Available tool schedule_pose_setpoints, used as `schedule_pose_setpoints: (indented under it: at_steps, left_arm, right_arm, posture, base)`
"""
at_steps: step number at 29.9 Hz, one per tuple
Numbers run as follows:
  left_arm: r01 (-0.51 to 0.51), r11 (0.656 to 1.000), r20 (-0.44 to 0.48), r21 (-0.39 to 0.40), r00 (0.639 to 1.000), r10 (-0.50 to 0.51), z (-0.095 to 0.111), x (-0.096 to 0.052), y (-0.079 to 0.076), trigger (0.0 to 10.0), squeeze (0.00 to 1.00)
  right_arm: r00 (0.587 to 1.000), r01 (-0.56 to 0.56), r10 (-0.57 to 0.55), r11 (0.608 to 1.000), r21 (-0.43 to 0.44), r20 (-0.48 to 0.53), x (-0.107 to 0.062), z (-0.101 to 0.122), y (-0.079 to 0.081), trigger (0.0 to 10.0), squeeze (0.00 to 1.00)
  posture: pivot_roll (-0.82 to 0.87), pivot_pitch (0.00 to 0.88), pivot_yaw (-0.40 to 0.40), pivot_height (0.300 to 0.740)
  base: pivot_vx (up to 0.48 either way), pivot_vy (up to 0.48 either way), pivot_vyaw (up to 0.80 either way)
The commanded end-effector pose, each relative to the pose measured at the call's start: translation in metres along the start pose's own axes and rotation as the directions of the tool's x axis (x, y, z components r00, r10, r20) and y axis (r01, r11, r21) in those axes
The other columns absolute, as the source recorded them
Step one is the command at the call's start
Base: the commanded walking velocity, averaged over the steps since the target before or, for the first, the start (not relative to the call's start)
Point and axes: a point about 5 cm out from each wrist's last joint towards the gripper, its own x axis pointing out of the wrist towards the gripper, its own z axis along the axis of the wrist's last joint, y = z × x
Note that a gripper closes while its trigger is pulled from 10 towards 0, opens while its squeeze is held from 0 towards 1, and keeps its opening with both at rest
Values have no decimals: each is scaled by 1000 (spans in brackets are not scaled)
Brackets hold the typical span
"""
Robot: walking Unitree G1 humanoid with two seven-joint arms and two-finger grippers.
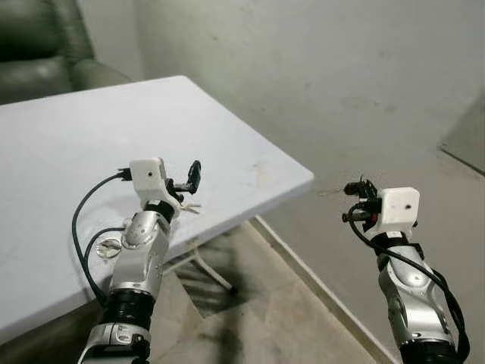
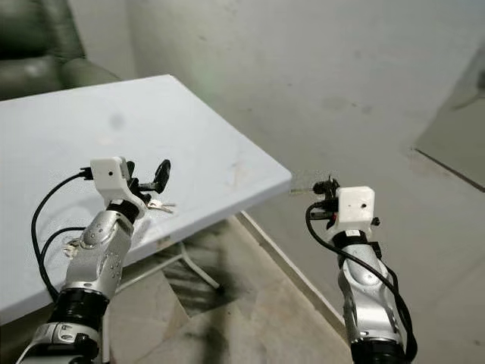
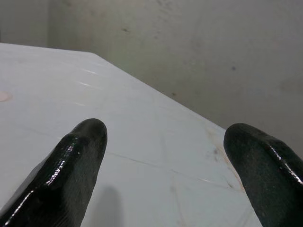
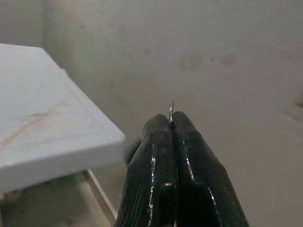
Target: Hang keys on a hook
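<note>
Right gripper (image 4: 171, 124) jaws pinch a thin key ring (image 4: 171, 111) off the bench (image 1: 227, 136) corner; left gripper (image 3: 165, 137) jaws spread over bench; shallow pinch could slip.

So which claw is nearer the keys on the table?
Left. The left claw hovers open just above the keys near the table edge; the right claw is off past the table corner, shut.
</note>
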Motion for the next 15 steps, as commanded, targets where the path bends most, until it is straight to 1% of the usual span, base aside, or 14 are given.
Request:
schedule_pose_setpoints:
  at_steps: [1, 15]
  left_arm:
    - [27, 1000, -3, 4, 1000, -27, 0, 1, -10, 10000, 0]
    - [30, 999, -10, 19, 1000, -30, -2, -2, -10, 10000, 0]
  right_arm:
    - [1000, 28, -28, 1000, -8, 5, 0, 3, -7, 10000, 0]
    - [999, 36, -36, 999, 0, 1, -2, 2, -5, 10000, 0]
  posture:
    - [42, 0, -48, 740]
    - [43, 0, -42, 740]
  base:
    - [0, 0, -744]
    - [0, 0, -743]
